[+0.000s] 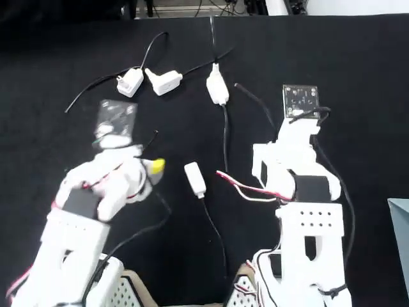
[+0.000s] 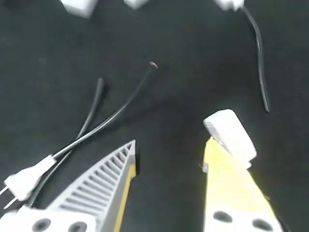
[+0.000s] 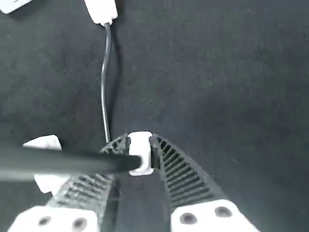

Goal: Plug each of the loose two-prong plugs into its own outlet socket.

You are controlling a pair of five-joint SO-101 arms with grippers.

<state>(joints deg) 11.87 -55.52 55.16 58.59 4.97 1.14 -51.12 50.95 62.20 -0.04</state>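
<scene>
Right pincer (image 3: pixel 139 140) clamps a plug (image 3: pixel 140 164); left pincer (image 2: pixel 171 141) wide, socket (image 2: pixel 229 133) by its yellow tip.

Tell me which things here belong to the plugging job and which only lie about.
Job: white two-prong plug on black cable; small white plug in the right end effector; white oblong socket body mid-table; three more white corded pieces farther back.
Lying about: pale grey-blue object on the right of the black table.

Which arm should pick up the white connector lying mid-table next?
Left. The left gripper is open, and the white connector lies right at the tip of its yellow finger. The right gripper is shut on a small white plug, so it has no free fingers.
</scene>
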